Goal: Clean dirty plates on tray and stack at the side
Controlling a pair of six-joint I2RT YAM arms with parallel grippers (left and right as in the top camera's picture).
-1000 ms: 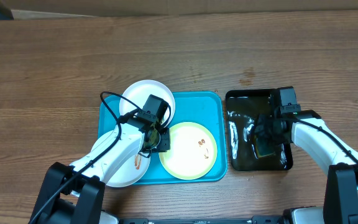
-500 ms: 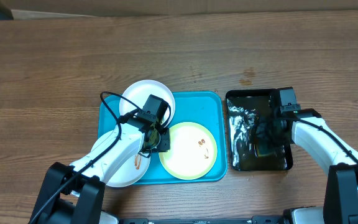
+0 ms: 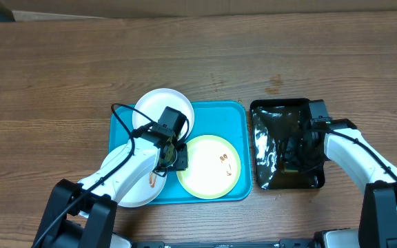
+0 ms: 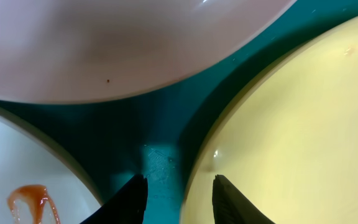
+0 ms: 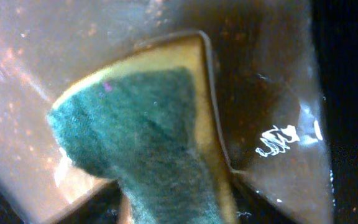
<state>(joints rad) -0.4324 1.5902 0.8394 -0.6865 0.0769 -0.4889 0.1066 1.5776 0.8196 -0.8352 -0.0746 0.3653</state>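
Note:
Three plates lie on the turquoise tray (image 3: 226,114): a clean white plate (image 3: 154,107) at its back left, a white plate (image 3: 142,189) with a reddish-brown smear at the front left, and a pale yellow-green plate (image 3: 209,169) with a small smear. My left gripper (image 3: 176,157) hangs low between them and is open. In the left wrist view the left gripper (image 4: 179,200) has the yellow plate's rim (image 4: 194,168) and bare tray between its fingers. My right gripper (image 3: 296,153) is down in the black tray (image 3: 284,104). Its open fingers are round a green-and-yellow sponge (image 5: 135,124) in the water.
The glossy black tray holds water that glints on its left half. It stands just right of the turquoise tray. Brown wood tabletop (image 3: 60,76) spreads to the left, behind and to the right. A cable (image 3: 119,110) loops over the left arm.
The right gripper's jaws have widened round the sponge, and the glints on the water have shifted. The left jaws have spread slightly. The right arm has moved a little, the left barely.

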